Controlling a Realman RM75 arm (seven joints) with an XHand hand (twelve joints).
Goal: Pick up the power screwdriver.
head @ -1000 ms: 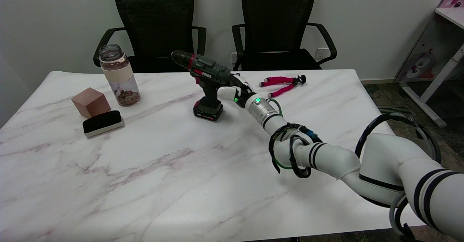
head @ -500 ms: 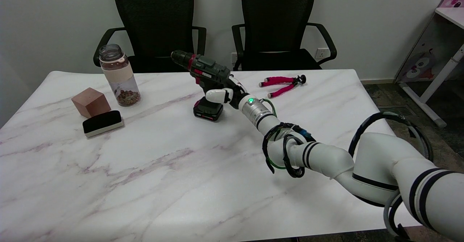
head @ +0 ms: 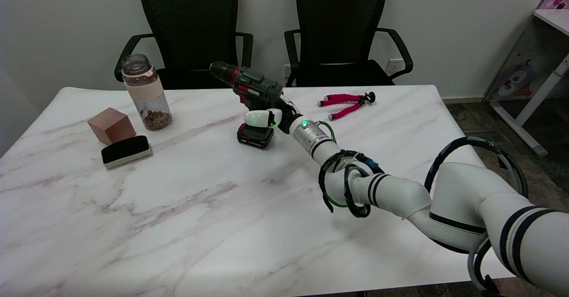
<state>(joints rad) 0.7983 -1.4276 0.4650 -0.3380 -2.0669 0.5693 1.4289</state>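
Hand (head: pixel 271 115) grips power screwdriver (head: pixel 249 97), labels unreadable

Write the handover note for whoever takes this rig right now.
Right hand: at the handle of the power screwdriver, its fingers curled across the front of the handle; whether the grip is fully closed cannot be told from this view.
Power screwdriver: upright on its battery base on the table, chuck pointing to the picture's left.
Done: reach to the handle.
Left: confirm a firm grip, then lift the tool off the table.
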